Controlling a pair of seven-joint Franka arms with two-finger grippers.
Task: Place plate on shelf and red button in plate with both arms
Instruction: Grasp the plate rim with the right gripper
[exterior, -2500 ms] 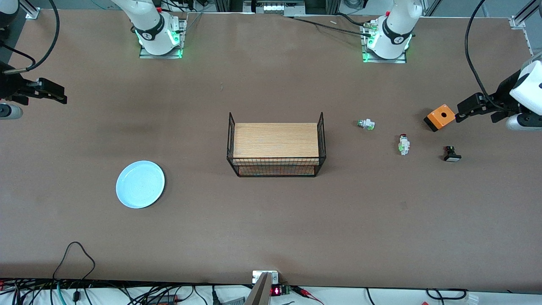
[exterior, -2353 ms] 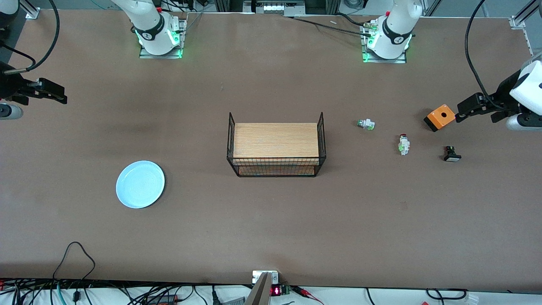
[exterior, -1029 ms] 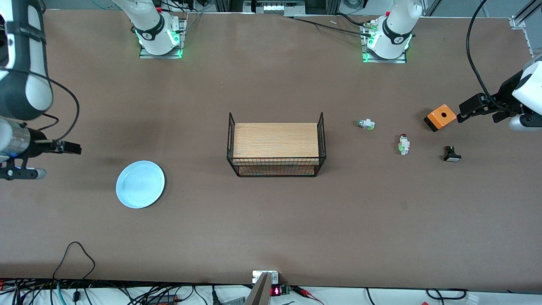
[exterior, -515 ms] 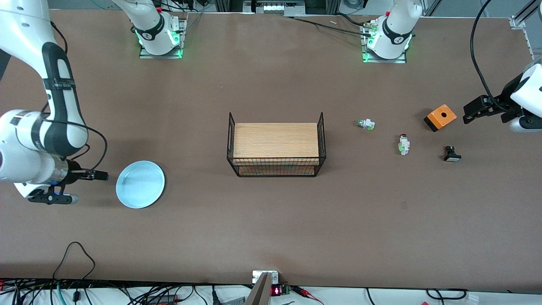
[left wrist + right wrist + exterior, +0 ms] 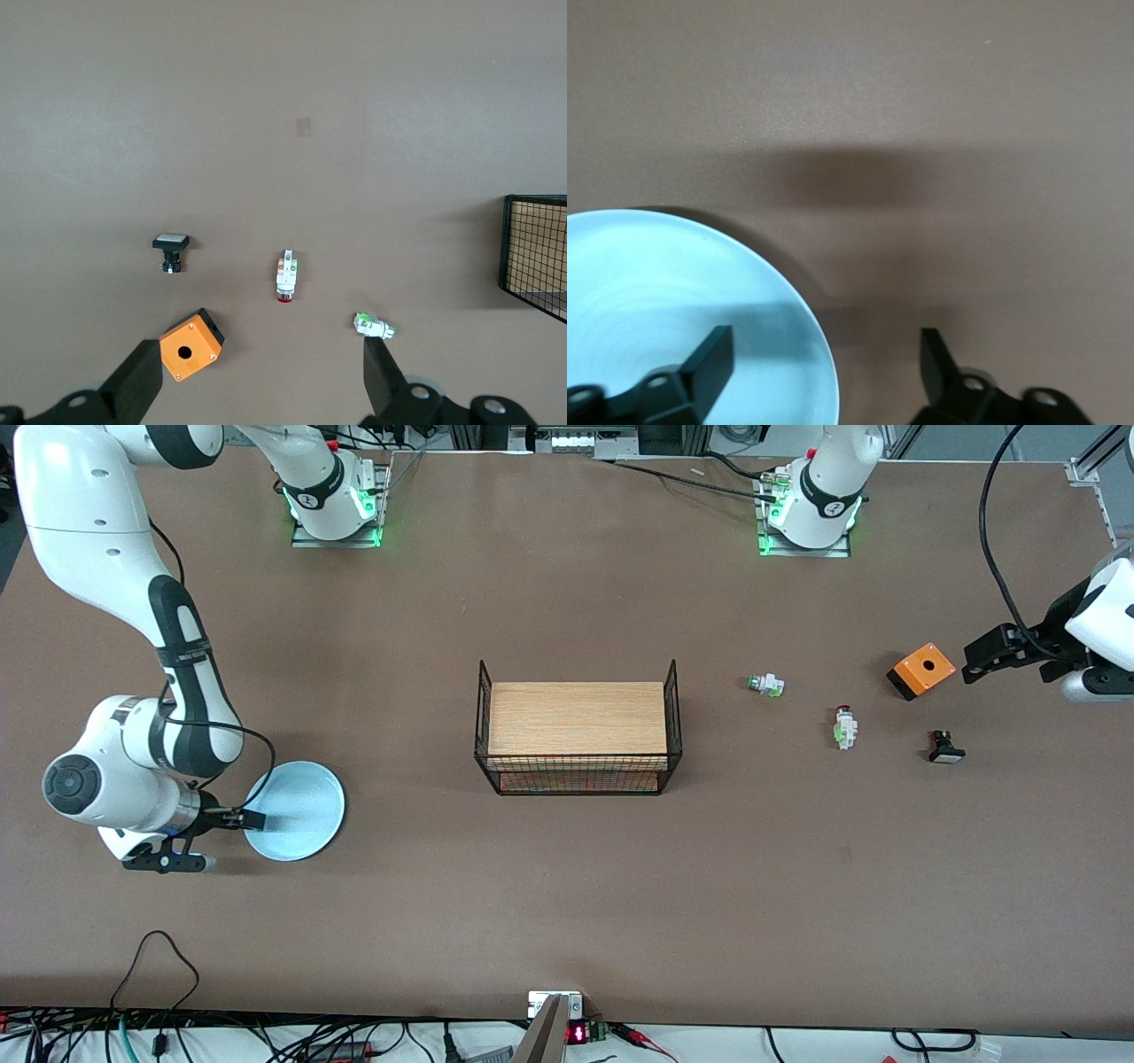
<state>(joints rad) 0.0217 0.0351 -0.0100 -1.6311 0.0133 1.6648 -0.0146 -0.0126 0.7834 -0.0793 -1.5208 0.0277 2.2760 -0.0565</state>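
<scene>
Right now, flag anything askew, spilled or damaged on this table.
Nothing stands out. The plate lies flat and whole, with the open right gripper straddling its rim. The red button lies on its side, untouched; the open left gripper hovers beside the orange box.

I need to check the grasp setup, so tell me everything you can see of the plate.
The plate is round, shallow and light blue, smooth and glossy, with faint concentric rings. It lies flat and empty on the table, toward the right arm's end, nearer to the front camera than the wire rack. The right gripper is open at its rim; in the right wrist view one finger is over the plate, the other outside it. Contact cannot be told.
</scene>
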